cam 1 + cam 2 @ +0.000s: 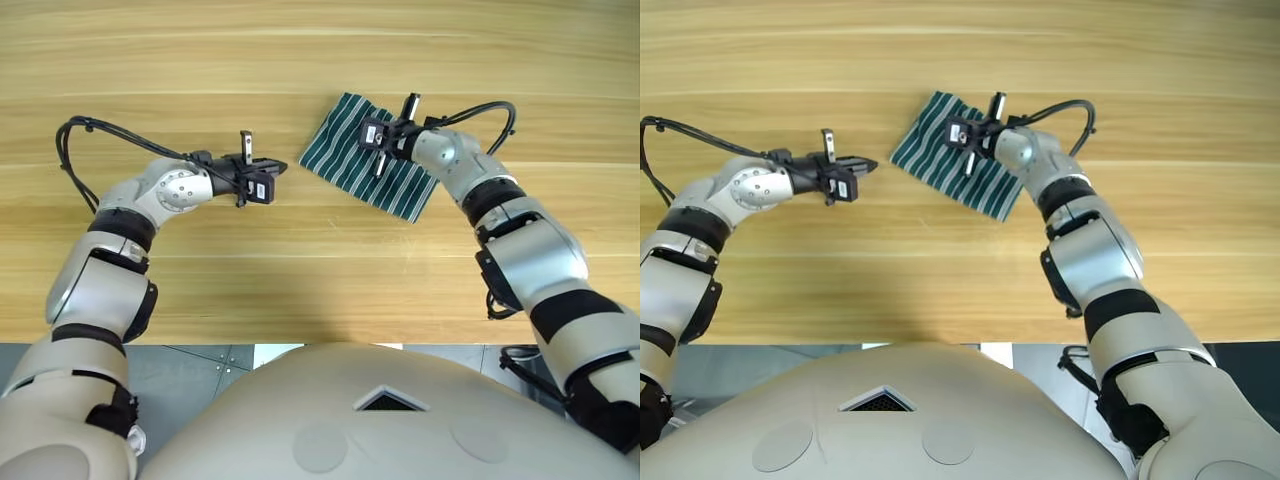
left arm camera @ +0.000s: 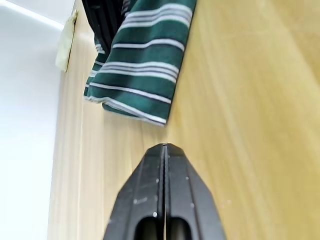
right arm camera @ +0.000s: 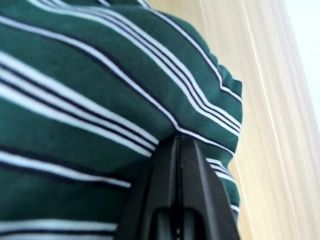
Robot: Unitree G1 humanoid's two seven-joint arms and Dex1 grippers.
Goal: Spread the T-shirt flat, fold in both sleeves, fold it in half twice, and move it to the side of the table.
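Right claw (image 3: 177, 138), fingers together, is touching the folded T-shirt (image 1: 340, 152); left claw (image 2: 165, 146), likewise together, is hovering over the bench (image 1: 300, 260).

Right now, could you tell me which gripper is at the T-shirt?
The right gripper, its shut tips at the T-shirt; the left gripper is over bare table, apart.

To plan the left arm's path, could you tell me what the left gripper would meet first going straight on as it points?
Most likely the T-shirt: the shut left gripper points across a stretch of bare table at its striped edge. Whether it would pass over the cloth is unclear.
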